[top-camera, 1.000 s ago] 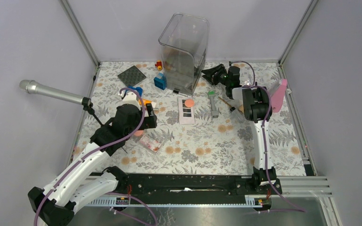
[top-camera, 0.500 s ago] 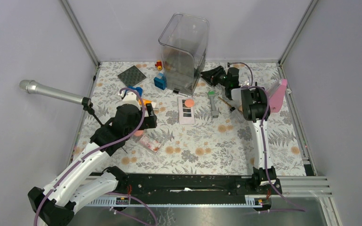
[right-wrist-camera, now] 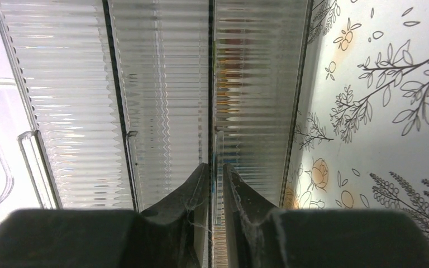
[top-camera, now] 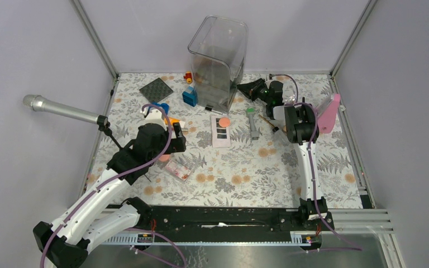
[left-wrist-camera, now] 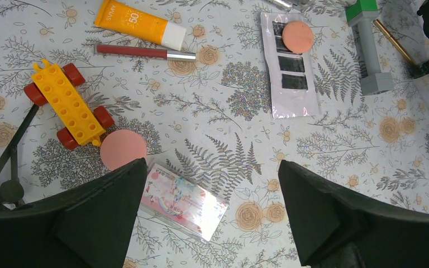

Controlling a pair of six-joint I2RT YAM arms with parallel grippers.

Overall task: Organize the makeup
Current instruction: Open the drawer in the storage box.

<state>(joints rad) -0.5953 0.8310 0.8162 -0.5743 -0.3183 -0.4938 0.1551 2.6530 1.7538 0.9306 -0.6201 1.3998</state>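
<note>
My left gripper (left-wrist-camera: 212,167) hangs wide open above the table, with nothing between its fingers. The clear pink-shade palette (left-wrist-camera: 184,201) lies just under its left finger, and a coral-pink disc (left-wrist-camera: 123,149) lies beside that. Farther off is the white palette (left-wrist-camera: 293,84) with dark squares, a second coral disc (left-wrist-camera: 298,37) lying on it. Beyond lie the grey tube with green cap (left-wrist-camera: 368,50) and a tan-handled brush (left-wrist-camera: 394,42). My right gripper (right-wrist-camera: 216,166) is at the clear ribbed container (top-camera: 218,53). Its fingers straddle a thin wall (right-wrist-camera: 210,84), narrowed to a slim gap.
An orange tube (left-wrist-camera: 139,23) and a red pencil (left-wrist-camera: 145,52) lie near a yellow toy car (left-wrist-camera: 70,103). The silver microphone (top-camera: 61,109) juts in from the left. A dark square mat (top-camera: 156,89), blue block (top-camera: 189,96) and a pink piece (top-camera: 329,111) are also on the table.
The right gripper has stayed at the container's right side and its jaws have narrowed around the wall. The left arm has not moved.
</note>
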